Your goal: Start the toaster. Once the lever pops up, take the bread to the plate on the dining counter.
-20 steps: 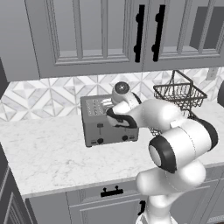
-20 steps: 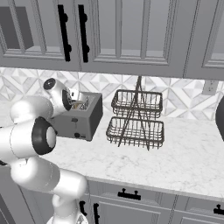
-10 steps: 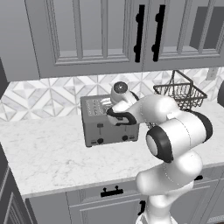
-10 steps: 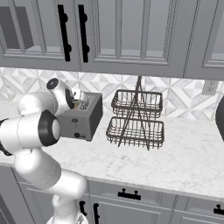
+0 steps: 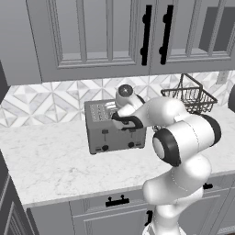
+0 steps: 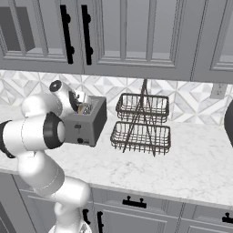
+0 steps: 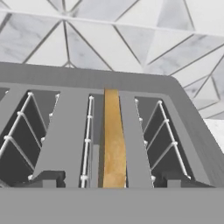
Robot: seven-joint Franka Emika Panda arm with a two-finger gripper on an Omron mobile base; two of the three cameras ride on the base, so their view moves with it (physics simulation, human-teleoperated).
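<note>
The grey four-slot toaster (image 5: pixel 114 128) stands on the marble worktop near the tiled wall, also in the right base view as toaster (image 6: pixel 86 124). A golden slice of bread (image 7: pixel 113 144) stands upright in one of its middle slots, and a bit of the bread (image 6: pixel 83 108) shows at the toaster's top. My gripper (image 5: pixel 113 111) hovers just over the slots, open, with one fingertip (image 7: pixel 47 178) on each side of the bread's slot and nothing held. Both levers (image 5: pixel 104 133) on the front sit near the top of their tracks. Plate and dining counter are out of view.
A two-tier black wire basket (image 6: pixel 142 124) stands right of the toaster. Grey upper cabinets (image 5: pixel 114 32) hang close above the worktop (image 5: pixel 50 165). A dark object (image 6: pixel 229 122) sits at the far right edge. My arm's bulky elbow (image 5: pixel 183 137) hangs before the toaster's right side.
The arm's elbow has swung in closer to the toaster's front right while the hand stays over the slots. Toaster and bread have not moved.
</note>
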